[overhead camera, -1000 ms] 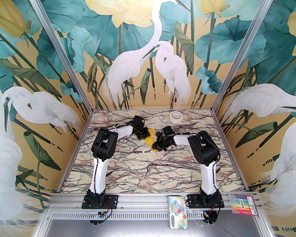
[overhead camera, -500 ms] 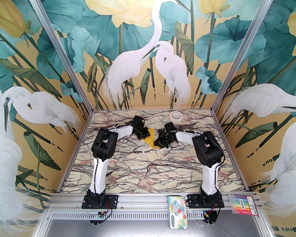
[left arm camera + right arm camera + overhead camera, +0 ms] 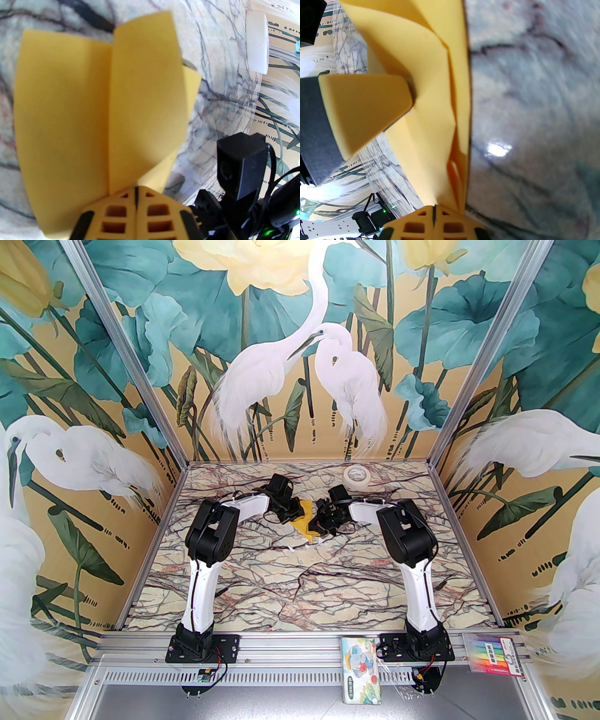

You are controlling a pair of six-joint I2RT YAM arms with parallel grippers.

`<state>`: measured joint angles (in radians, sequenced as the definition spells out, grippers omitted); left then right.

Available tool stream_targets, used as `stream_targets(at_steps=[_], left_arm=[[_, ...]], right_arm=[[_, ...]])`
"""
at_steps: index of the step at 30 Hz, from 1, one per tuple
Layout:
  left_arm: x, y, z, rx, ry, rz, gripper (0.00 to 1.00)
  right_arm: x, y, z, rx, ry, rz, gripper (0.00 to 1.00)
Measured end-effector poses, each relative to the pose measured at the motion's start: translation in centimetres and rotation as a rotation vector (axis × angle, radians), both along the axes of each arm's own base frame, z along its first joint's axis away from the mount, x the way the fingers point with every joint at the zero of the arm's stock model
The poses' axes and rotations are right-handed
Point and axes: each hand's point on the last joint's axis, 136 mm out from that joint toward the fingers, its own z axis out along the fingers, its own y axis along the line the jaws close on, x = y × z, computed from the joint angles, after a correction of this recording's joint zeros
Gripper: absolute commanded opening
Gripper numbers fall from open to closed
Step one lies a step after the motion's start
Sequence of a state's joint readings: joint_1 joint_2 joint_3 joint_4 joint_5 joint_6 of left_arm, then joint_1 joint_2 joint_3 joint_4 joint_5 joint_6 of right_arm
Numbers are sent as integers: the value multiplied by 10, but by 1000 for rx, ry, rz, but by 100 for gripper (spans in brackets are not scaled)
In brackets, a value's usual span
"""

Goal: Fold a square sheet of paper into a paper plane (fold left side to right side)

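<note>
Marble-veined counter (image 3: 300, 587) under heron murals (image 3: 262, 380) carries the square sheet of paper (image 3: 305, 517) near its far middle, creased and doubled over but no pointed dart yet. Left claw (image 3: 136, 187) and right claw (image 3: 434, 207) both pinch it tight from opposite sides, 2 grips; I'd judge the nose and wing folds still to come.

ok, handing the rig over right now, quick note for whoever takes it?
Left claw: shut, pinching the yellow sheet at its centre crease.
Right claw: shut, pinching the sheet's layered edge.
Sheet: held between both claws, one flap raised.
Done: centre crease and some layered folds.
Left: not a finished plane yet. Complete the folds, flatten, release.
</note>
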<state>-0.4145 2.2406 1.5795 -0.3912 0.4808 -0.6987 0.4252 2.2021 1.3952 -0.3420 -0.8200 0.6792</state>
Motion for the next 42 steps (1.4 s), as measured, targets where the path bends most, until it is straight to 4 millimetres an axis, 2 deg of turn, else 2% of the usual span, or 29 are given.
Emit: stream_targets(at_steps=[2, 5, 10, 19, 28, 35, 42], left_arm=[[0, 0, 0, 0, -1, 0, 0], [0, 0, 1, -2, -3, 0, 6], [-4, 1, 3, -24, -28, 8, 7], [-22, -9, 3, -114, -30, -1, 6], [-24, -14, 1, -124, -49, -12, 4], [-18, -8, 2, -91, -84, -31, 4], [5, 5, 1, -51, -125, -45, 3]], right_arm=[[0, -1, -1, -5, -2, 1, 0], [-1, -1, -1, -7, -12, 6, 0], [-1, -1, -2, -6, -16, 9, 0], [-1, -1, -1, -6, -16, 9, 0], [-1, -1, -2, -6, -16, 9, 0], [-2, -2, -3, -2, -24, 12, 0], [-3, -2, -3, 3, -39, 20, 0]])
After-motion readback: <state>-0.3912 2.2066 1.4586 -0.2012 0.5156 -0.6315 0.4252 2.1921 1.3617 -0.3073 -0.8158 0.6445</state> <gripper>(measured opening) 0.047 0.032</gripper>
